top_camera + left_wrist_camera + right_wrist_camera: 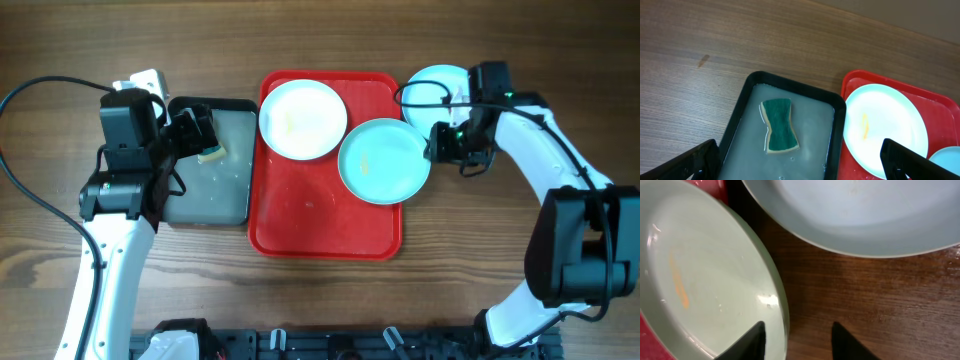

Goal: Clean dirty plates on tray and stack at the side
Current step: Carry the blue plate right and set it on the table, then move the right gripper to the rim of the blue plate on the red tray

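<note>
The red tray lies mid-table. A white plate with an orange smear sits in its far left corner. An aqua plate with an orange streak overhangs the tray's right rim. A second aqua plate rests on the table beyond it, partly hidden by the right arm. My right gripper is open and straddles the near plate's rim: one finger is over the plate's inside, the other over bare wood. My left gripper hangs wide open above the grey tray, holding nothing.
A dark grey tray of cloudy water sits left of the red tray, with a green sponge floating in it. The white part and the black cable at the far left belong to my left arm.
</note>
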